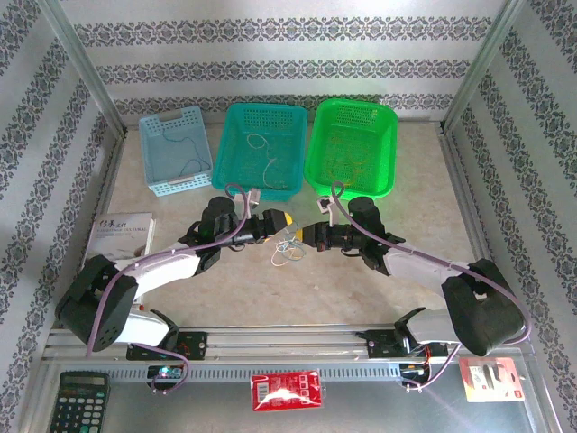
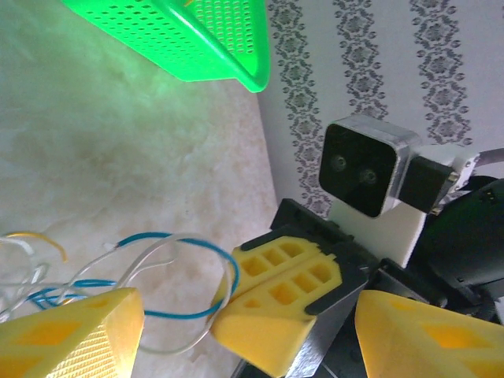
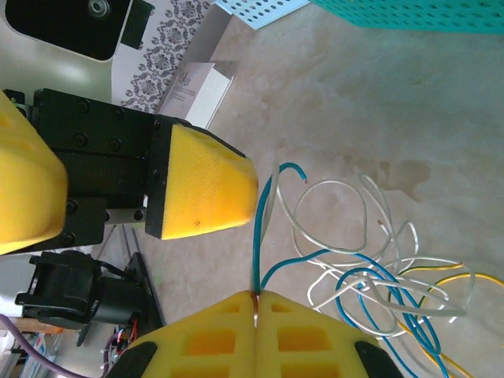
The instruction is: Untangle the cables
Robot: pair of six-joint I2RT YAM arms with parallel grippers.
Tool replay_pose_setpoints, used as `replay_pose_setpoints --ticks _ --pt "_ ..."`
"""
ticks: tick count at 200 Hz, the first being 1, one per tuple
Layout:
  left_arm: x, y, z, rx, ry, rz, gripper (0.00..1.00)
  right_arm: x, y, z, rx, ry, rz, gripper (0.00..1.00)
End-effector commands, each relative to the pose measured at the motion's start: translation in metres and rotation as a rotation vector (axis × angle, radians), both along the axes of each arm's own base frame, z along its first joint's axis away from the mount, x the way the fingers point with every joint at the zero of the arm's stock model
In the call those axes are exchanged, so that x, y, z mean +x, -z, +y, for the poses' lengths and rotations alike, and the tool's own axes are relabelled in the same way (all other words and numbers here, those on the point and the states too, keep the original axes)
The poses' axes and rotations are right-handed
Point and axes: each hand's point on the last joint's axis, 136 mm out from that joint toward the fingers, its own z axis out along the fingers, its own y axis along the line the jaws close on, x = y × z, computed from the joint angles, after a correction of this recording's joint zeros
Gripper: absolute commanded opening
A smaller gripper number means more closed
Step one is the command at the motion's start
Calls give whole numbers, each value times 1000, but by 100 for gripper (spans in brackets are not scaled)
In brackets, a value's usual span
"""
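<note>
Right wrist view puts the right gripper point(image 3: 256, 315) at the bottom edge with its two yellow fingers pressed together. A blue strand point(image 3: 262, 236) rises out of the seam between them, so the gripper is clamped on that strand a little way from its curled free end. Just beyond those fingertips and off to one side lie the cables point(image 3: 370, 287), a loose knot of blue, white and yellow-orange loops on the table point(image 3: 354, 102). The left gripper point(image 1: 285, 227) faces it tip to tip. From the left wrist its fingers point(image 2: 71, 331) stand well apart, with the closed right fingers sitting between them and nothing clamped. By my reading these strands are very light, thin and springy. They keep their curl and will slip on a smooth pad, and a hard pull would likely tighten the knot or drag the whole bundle rather than free one wire. The best hold looks like a free end or a single open loop clear of the crossings, pinched deep in the textured pad while the other fingers anchor the rest. Which strand passes over which inside the knot is hard to make out. So is whether the blue loops beside the left gripper's near finger touch it. The yellow and blue ends far from the right fingertips are cut off at the frame edge. From above, the wires by the fingertips show up against the table.
</note>
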Motion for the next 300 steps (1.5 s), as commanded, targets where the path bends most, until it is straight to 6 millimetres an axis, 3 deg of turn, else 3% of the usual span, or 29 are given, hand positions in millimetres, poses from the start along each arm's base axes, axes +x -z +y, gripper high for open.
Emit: replay_pose_setpoints --ticks 1,78,126,191,268,300 --pt "2 -16 -11 -88 4 -38 71 3 -2 -2 14 14 -14 0" --pt "16 8 -16 -45 -33 -31 71 -7 -16 -1 56 -25 -46 0" --pt "26 -2 -22 -81 -44 -59 70 -9 -10 -3 50 -22 -33 0" --pt "23 -5 -20 -91 -38 -67 65 -7 -6 -1 50 -23 -20 0" --pt "12 10 18 113 -101 -153 69 3 -6 -8 48 13 -18 0" --pt "-2 13 22 209 -29 -248 54 5 -6 -8 50 16 -10 0"
